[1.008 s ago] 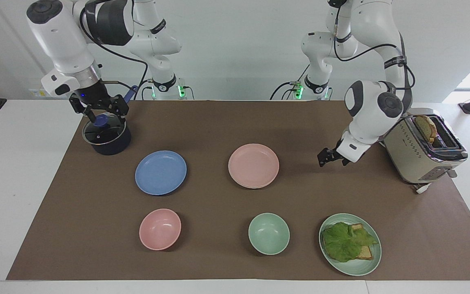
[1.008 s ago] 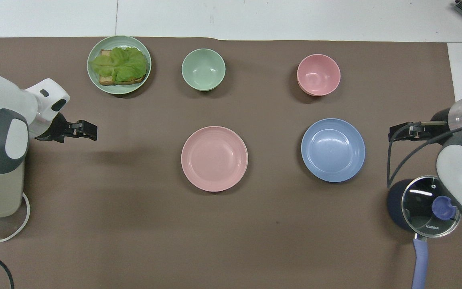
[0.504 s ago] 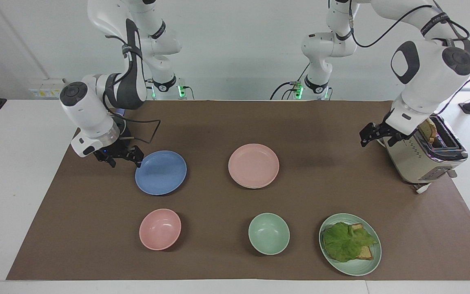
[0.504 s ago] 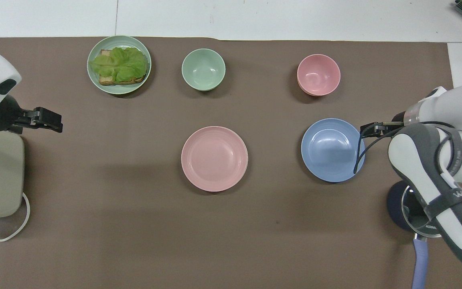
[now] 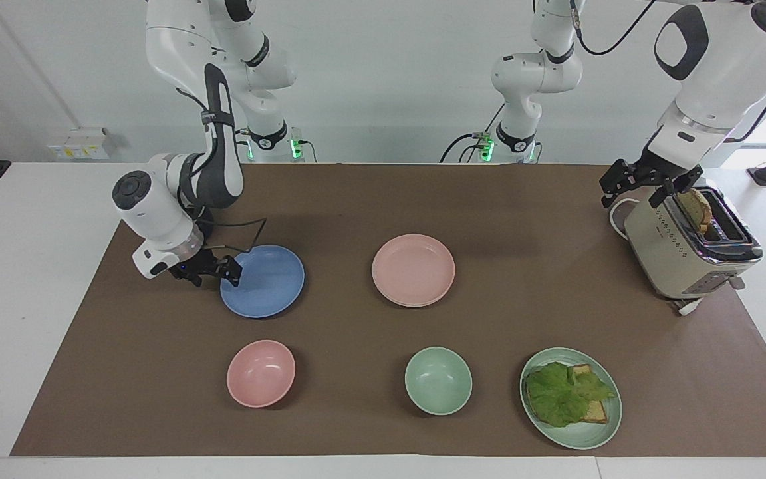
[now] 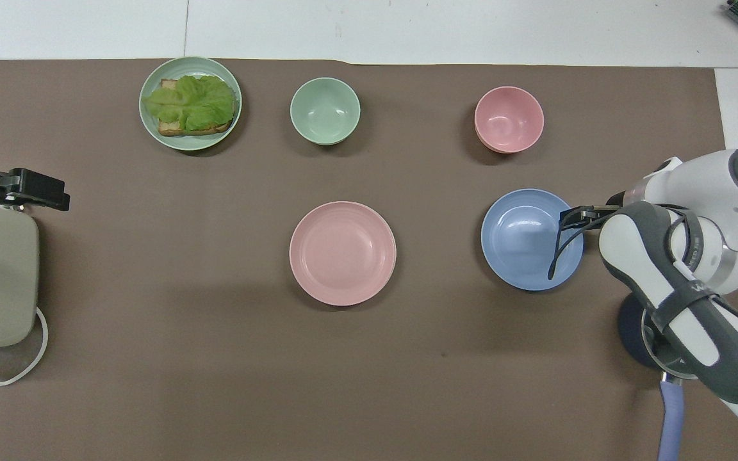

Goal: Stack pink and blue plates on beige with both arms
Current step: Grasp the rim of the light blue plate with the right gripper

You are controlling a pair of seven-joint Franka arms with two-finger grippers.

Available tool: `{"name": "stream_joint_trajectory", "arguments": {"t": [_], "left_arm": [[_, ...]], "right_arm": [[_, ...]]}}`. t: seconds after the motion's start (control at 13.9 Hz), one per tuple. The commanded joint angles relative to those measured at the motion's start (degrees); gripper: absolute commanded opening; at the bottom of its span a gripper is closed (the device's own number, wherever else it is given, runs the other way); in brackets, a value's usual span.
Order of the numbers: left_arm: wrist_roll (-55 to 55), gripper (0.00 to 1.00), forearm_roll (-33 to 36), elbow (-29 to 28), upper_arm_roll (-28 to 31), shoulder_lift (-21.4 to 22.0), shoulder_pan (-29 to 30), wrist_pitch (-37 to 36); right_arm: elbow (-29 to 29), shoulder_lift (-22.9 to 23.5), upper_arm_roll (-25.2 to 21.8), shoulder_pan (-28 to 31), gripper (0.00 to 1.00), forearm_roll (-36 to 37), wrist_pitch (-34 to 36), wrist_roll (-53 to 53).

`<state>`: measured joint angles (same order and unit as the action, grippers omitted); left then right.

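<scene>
Blue plate (image 5: 262, 281) flat on the brown mat (image 5: 383, 199), toward the right arm's end of the table; pink plate (image 5: 413, 269) flat beside it near mid-table, the two well apart. No separate beige plate discernible in either view; a thin pale edge just under the pink plate's rim, too slight to identify.

Right gripper (image 5: 213, 271) low at the blue plate's rim, on the edge toward the right arm's end; fingers spread wide, straddling or just over the rim, contact not determinable. Left gripper (image 5: 645, 181) raised over the toaster (image 5: 689, 246) at the left arm's end, fingers spread wide, nothing held.

Slice of bread (image 5: 695, 207) standing in the toaster slot. Farther from the robots than the plates: pink bowl (image 5: 260, 373), green bowl (image 5: 438, 380), and green plate (image 5: 570, 398) bearing lettuce on toast. Dark pot (image 6: 657, 336) with glass lid and blue handle nearer to the robots than the blue plate, mostly hidden under the right arm in the overhead view.
</scene>
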<state>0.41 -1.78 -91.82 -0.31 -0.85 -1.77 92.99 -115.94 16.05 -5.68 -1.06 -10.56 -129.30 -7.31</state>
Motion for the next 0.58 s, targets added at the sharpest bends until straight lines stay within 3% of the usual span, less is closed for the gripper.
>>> {"name": "stream_joint_trajectory", "arguments": {"t": [0.0, 0.14, 0.22, 0.5], "left_arm": [[0.11, 1.00, 0.99, 0.15, -0.48, 0.50, 0.72, -1.23], [0.03, 1.00, 0.99, 0.15, -0.57, 0.50, 0.72, -1.23], [-0.06, 1.00, 0.90, 0.06, -0.57, 0.59, 0.72, -1.23], [-0.15, 1.00, 0.90, 0.06, -0.39, 0.77, 0.89, -1.14]], "right_arm": [[-1.13, -0.05, 0.50, 0.71, 0.71, -2.01, -1.13, -3.84], [-1.13, 0.12, 0.50, 0.80, 0.20, -2.10, -1.13, -4.56], [-1.13, 0.38, 0.50, 0.80, 0.02, -2.10, -1.13, -4.47], [-0.60, 0.56, 0.50, 0.71, 0.00, -2.27, -0.78, -4.20]]}}
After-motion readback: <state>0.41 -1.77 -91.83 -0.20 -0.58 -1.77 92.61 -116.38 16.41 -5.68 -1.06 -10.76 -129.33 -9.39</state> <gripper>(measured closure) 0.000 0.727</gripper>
